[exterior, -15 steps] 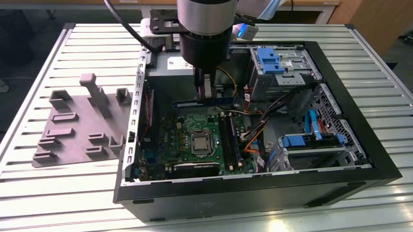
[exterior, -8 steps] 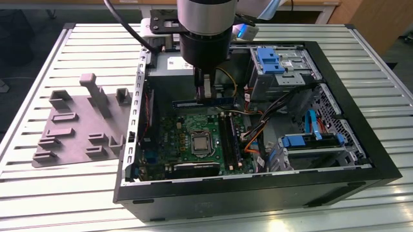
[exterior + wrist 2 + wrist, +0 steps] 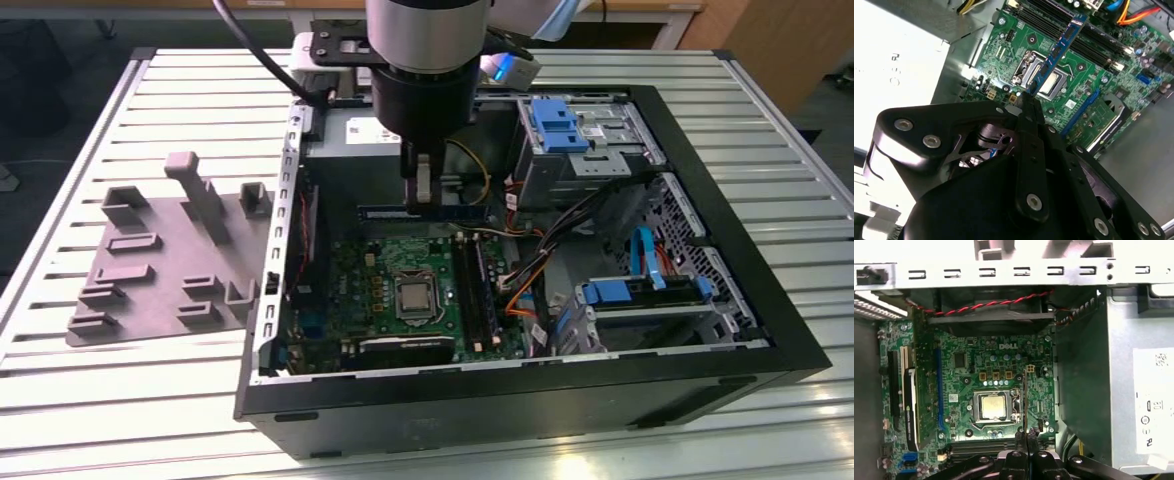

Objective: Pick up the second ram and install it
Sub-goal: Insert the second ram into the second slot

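Observation:
The second ram (image 3: 447, 212) is a long, narrow, dark stick with a blue edge, held level above the green motherboard (image 3: 380, 270) inside the open computer case. My gripper (image 3: 422, 196) is shut on it near its middle. In the second wrist view the ram (image 3: 1058, 50) reaches out from the gripper (image 3: 1025, 102) over the processor socket (image 3: 1046, 80). In the first wrist view it shows edge-on as a thin dark line (image 3: 1025, 400) above the board, rising from the gripper (image 3: 1027, 440). The long black memory slots (image 3: 474, 285) lie below and toward the exterior view's right.
The black case wall (image 3: 534, 400) rings the board. A silver power supply (image 3: 350, 128) sits at the back. Blue drive cages (image 3: 561, 122) and orange and blue cables (image 3: 641, 255) crowd the exterior view's right. A grey parts fixture (image 3: 160, 265) lies on the slatted table.

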`<state>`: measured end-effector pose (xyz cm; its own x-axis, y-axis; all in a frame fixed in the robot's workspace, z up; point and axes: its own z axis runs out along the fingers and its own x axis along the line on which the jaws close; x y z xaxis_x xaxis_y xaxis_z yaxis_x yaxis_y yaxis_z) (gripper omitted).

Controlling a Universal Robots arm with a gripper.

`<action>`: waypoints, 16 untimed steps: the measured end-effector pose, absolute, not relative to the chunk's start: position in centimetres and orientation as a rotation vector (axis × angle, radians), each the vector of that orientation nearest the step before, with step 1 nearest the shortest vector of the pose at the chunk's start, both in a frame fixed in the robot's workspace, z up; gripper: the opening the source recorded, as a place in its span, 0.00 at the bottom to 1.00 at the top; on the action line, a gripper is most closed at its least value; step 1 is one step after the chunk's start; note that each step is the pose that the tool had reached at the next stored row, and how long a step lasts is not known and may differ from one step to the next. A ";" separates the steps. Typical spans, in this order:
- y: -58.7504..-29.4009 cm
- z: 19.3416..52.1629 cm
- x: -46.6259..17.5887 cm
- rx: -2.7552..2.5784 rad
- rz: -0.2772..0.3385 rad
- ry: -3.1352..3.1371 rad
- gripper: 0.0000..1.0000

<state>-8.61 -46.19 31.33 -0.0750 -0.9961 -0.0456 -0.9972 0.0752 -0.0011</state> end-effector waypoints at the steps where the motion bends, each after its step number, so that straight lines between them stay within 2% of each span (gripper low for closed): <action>1: -46.2 31.3 -8.6 -2.098 0.047 2.291 0.12; 16: -46.6 31.2 -8.6 -1.962 0.044 2.407 0.12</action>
